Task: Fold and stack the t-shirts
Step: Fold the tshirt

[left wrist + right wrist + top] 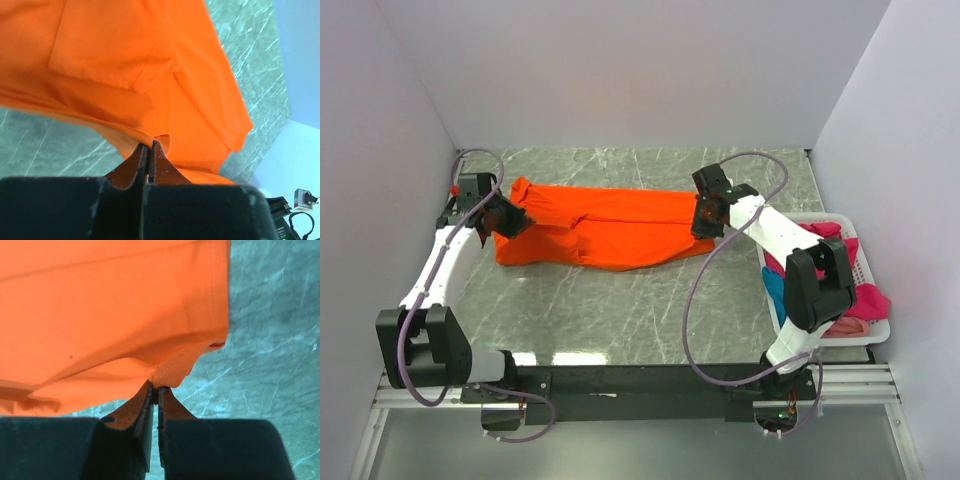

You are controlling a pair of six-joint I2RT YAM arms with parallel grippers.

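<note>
pinching orange t-shirt (605,232) edge between left fingers (128,170) — likewise right fingers (133,412).

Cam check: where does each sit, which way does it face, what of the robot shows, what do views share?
Top external: above and behind the bases, looking down on the table; both arms show, left claw and right claw at opposite ends of the orange t-shirt.
Left wrist: on the left arm, looking out past the left claw, shut on a cloth edge.
Right wrist: on the right arm, likewise; right claw shut on cloth.
Shared: all three show the orange t-shirt and table.
</note>
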